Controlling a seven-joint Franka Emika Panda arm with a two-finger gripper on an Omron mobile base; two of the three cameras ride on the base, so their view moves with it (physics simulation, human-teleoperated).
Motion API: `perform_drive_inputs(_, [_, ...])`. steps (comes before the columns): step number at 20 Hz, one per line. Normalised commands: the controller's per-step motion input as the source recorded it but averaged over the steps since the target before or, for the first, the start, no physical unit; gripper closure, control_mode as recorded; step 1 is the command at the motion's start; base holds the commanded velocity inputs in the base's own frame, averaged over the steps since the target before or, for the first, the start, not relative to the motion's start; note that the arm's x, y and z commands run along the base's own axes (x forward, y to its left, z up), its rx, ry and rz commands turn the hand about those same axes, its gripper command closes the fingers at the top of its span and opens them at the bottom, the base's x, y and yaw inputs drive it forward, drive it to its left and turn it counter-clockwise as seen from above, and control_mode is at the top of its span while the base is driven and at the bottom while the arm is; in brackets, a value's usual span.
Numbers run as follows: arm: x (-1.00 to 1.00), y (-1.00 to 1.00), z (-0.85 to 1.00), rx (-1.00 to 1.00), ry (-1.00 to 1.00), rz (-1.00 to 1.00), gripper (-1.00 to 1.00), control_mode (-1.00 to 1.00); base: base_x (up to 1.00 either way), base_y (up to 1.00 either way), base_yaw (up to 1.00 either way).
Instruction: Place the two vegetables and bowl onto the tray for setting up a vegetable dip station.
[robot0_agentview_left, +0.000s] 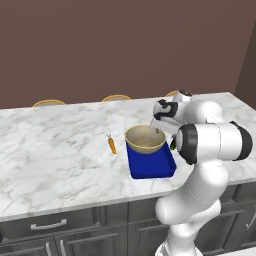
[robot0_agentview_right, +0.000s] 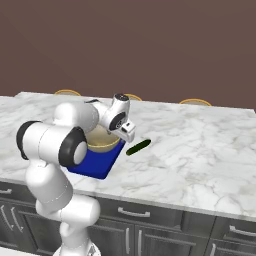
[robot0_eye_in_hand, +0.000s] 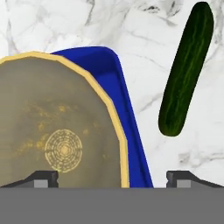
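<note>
The tan-beige bowl (robot0_agentview_left: 145, 139) with its mottled olive inside rests on the far end of the deep blue tray (robot0_agentview_left: 152, 169). My gripper (robot0_agentview_left: 159, 130) hovers just over the bowl's right rim, open, with its fingers spread wide on either side of the rim and nothing held. In the hand view the bowl (robot0_eye_in_hand: 52, 131) lies at the left, the tray (robot0_eye_in_hand: 124, 96) rim beside it, and the dark green cucumber (robot0_eye_in_hand: 186, 70) on the marble to the right of the tray. The orange carrot (robot0_agentview_left: 111, 144) lies on the counter left of the tray. From the right, the cucumber (robot0_agentview_right: 138, 147) sits just beyond my gripper (robot0_agentview_right: 127, 135).
Flat tan-rimmed discs (robot0_agentview_left: 49, 103) (robot0_agentview_left: 116, 97) (robot0_agentview_right: 195, 102) stand along the counter's back edge before a brown wall. The white marble counter (robot0_agentview_left: 55, 150) stretches wide to the left; dark drawers (robot0_agentview_left: 50, 225) run under its front edge.
</note>
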Motion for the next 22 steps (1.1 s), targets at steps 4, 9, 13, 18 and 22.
perform_drive_inputs(4, [0.00, -0.31, 0.36, 0.00, 0.00, 0.00, -1.00, -1.00, 0.00, 0.00, 0.00])
perform_drive_inputs(9, [0.00, -0.30, 0.22, 0.00, 0.00, 0.00, -1.00, -1.00, 0.00, 0.00, 0.00])
perform_drive_inputs(13, [0.00, -0.21, 0.07, -0.01, 0.00, 0.00, -1.00, -1.00, 0.00, 0.00, 0.00])
perform_drive_inputs(18, [0.00, -0.29, 0.00, -0.04, 0.00, 0.00, -1.00, -1.00, 0.00, 0.00, 0.00])
perform_drive_inputs(22, [0.00, -0.24, 0.00, -0.07, -0.01, 0.00, -1.00, -1.00, 0.00, 0.00, 0.00])
